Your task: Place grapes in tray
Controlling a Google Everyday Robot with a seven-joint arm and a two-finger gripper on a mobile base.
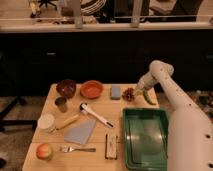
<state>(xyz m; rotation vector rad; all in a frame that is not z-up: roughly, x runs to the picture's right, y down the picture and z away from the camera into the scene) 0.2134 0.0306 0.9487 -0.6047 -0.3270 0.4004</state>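
the gripper (136, 91) hung at centre right of the frame, fingers pressed together on the grapes (129, 93), which sat at its left tip near the table's far edge. the roundish cluster showed no clear long axis. the tray (146, 137) lay directly below, toward the frame's bottom.

A table (100, 107) holds the scene. At its far edge, from left to right, sit two bowls (66, 88), a small block (115, 92) and the grapes (129, 93), with a pepper (148, 98) just right of them. The gripper (137, 91) hangs over the grapes, its arm reaching in from the right. The tray (145, 138) fills the near right corner. An apple (44, 151) lies at the near left, a fork (77, 149) beside it.
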